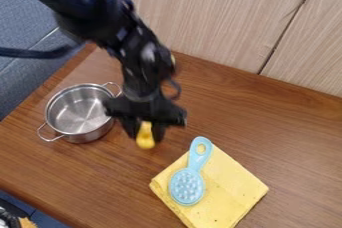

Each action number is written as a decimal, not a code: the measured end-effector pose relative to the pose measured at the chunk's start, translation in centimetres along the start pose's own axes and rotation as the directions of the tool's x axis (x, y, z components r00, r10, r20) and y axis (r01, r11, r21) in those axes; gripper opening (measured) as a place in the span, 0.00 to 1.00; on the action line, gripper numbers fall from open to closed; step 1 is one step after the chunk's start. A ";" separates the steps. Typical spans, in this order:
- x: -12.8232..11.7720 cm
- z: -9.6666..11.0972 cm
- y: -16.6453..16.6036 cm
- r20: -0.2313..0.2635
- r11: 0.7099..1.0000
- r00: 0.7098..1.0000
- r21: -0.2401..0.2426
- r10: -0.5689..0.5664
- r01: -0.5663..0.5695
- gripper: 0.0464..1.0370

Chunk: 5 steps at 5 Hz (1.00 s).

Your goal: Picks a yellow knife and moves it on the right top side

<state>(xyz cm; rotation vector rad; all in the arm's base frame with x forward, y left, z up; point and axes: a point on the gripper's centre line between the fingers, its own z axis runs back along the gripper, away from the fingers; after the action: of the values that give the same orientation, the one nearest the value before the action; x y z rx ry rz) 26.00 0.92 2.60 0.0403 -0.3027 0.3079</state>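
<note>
I have the gripper (145,136) closed on the yellow knife (145,143), between pot (99,131) and cloth (232,182), long axis roughly up-down in view, so the carry should go up and right over the table (280,127).

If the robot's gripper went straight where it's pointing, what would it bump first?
The gripper points down, so probably the wooden table, with the yellow thing it holds touching first. How high it hangs is hard to tell.
</note>
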 end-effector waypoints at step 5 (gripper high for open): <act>3.8 1.4 -12.8 0.000 0.962 0.968 -0.111 -0.251 0.249 0.41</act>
<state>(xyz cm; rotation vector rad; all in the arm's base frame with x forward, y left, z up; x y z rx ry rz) 32.97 -10.30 5.18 -0.0321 -0.2971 0.0401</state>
